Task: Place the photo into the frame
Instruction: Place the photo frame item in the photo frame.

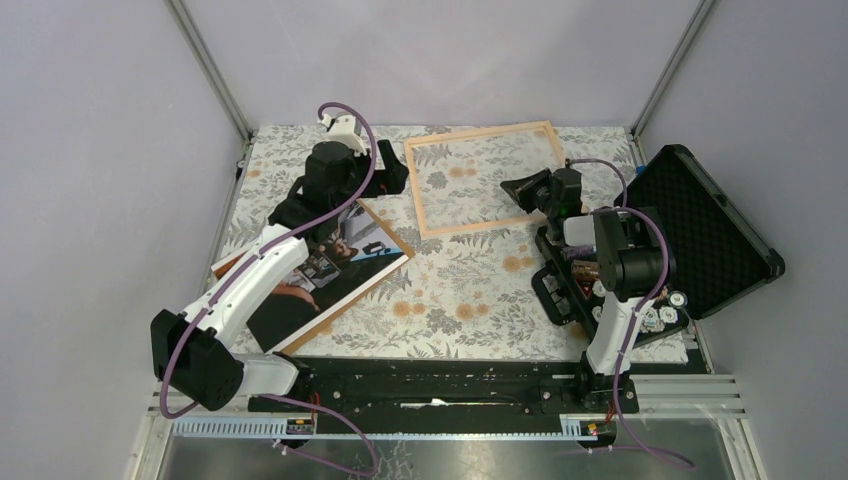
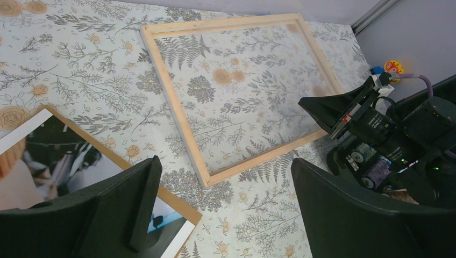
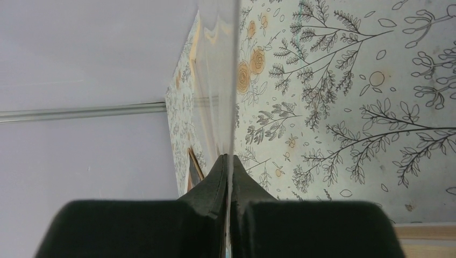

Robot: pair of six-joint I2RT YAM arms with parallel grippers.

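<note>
The photo (image 1: 320, 275) lies face up at the left, its brown board edge showing; the left wrist view has its corner (image 2: 54, 156). The light wood frame (image 1: 480, 132) lies flat at the back middle, also in the left wrist view (image 2: 177, 113). My left gripper (image 1: 385, 180) is open and empty, hovering between the photo's far corner and the frame's near left corner (image 2: 225, 166). My right gripper (image 1: 520, 190) is at the frame's right end, shut on the edge of a clear pane (image 3: 218, 80) that reaches over the frame (image 3: 425, 232). Its jaws (image 3: 228, 161) pinch the pane edge-on.
An open black foam-lined case (image 1: 700, 230) stands at the right, with several small items (image 1: 660, 310) in its lower half. Grey walls and metal posts enclose the flowered tablecloth (image 1: 470, 290). The right arm's wrist (image 2: 387, 134) sits close to the frame's right rail.
</note>
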